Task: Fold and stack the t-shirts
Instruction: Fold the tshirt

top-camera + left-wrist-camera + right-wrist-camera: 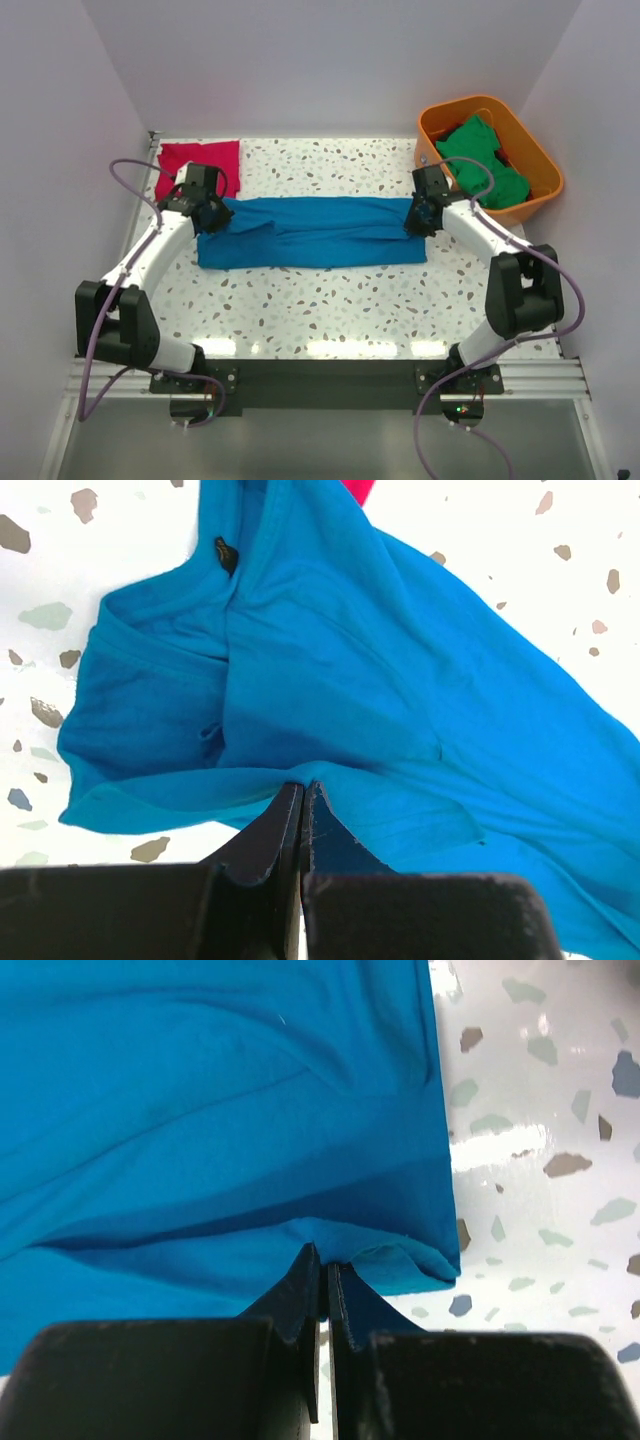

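Now your left gripper (303,790) has its jaws pressed together on a fold of the blue t-shirt (330,680), at the collar end of it. Your right gripper (325,1260) is pinched in the same way on the fabric at the opposite end, just inside the hem corner. Between the two grippers the blue t-shirt lies stretched as a long band across the table (330,310). A red t-shirt (200,160) lies flat just behind the left end of the blue one and seems to touch it. Some green t-shirts (485,160) are heaped in an orange bin (545,180), behind the right end of the blue one.
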Available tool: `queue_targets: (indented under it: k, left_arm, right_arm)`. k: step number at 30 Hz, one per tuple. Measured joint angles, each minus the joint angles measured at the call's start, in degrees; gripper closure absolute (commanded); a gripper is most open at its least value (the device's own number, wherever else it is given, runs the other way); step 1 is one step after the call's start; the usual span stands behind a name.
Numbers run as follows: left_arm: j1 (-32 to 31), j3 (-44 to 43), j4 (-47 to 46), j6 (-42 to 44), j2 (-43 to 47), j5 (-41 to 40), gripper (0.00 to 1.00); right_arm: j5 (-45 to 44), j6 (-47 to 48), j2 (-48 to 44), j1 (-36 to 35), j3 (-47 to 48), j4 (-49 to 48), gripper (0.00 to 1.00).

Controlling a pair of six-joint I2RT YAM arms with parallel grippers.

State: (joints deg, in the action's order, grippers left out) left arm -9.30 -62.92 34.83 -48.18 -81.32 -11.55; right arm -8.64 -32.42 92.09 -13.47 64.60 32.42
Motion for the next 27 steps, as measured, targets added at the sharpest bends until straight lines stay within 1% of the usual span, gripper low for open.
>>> queue_targets:
  k: [10,11,12,13,15,16,17,18,19,20,21,22,23,25,27]
  left_arm:
    - [3.39,-0.92,-1.75,1.86,-3.82,-0.63,0.99]
    - [3.69,-1.62,-1.95,2.36,-4.79,-0.63,0.88]
    - [3.82,-2.60,-2.03,2.89,-5.97,-0.63,0.82]
    - [3.98,-3.89,-2.43,3.32,-7.67,-0.61,0.82]
    - [4.07,-6.99,-2.73,4.15,-11.56,-0.72,0.68]
    - [4.09,-8.31,-2.84,4.50,-13.38,-0.92,0.58]
    - [4.20,-9.64,-2.47,4.70,-14.99,-1.16,0.27]
    - [4.33,-10.95,-2.16,5.20,-16.44,-1.49,0.15]
    - [4.46,-12.17,-1.95,4.92,-17.59,-2.14,0.04]
    - [4.74,-13.49,-1.40,4.96,-18.38,-2.91,0.00]
    - [4.96,-14.84,-0.55,4.90,-18.88,-3.69,0.00]
    - [5.22,-15.80,-0.26,4.83,-18.93,-4.28,0.00]
    - [5.38,-16.28,-0.28,4.79,-18.67,-4.48,0.00]
    - [5.66,-16.15,-0.63,4.90,-16.96,-4.11,0.00]
    - [5.64,-12.92,-2.67,4.94,-13.16,-2.89,0.00]
  right_arm:
    - [-0.92,0.98,4.66,0.76,4.42,0.13,0.99]
    - [-0.96,0.98,5.16,0.81,4.90,0.15,0.97]
    - [-1.05,0.98,5.77,0.83,5.38,0.13,0.95]
    - [-1.11,0.98,6.38,0.87,5.86,0.11,0.92]
    - [-1.31,1.01,7.82,0.87,6.80,0.24,0.88]
    - [-1.44,1.03,8.85,0.87,7.56,0.35,0.83]
    - [-1.79,1.01,9.94,0.87,8.44,0.52,0.67]
    - [-2.16,0.94,11.04,0.87,9.44,0.92,0.61]
    - [-2.36,1.38,12.07,0.87,10.56,1.40,0.51]
    - [-2.40,1.60,12.87,0.92,11.54,1.68,0.44]
    - [-2.43,1.95,13.29,0.96,12.31,1.86,0.35]
    - [-2.38,2.23,13.29,0.98,12.59,1.88,0.10]
    - [-2.38,2.27,12.98,1.01,12.68,1.92,0.01]
    - [-2.32,3.39,11.50,1.01,12.48,2.10,0.01]
    - [-1.66,3.67,8.31,0.90,10.49,1.11,0.01]
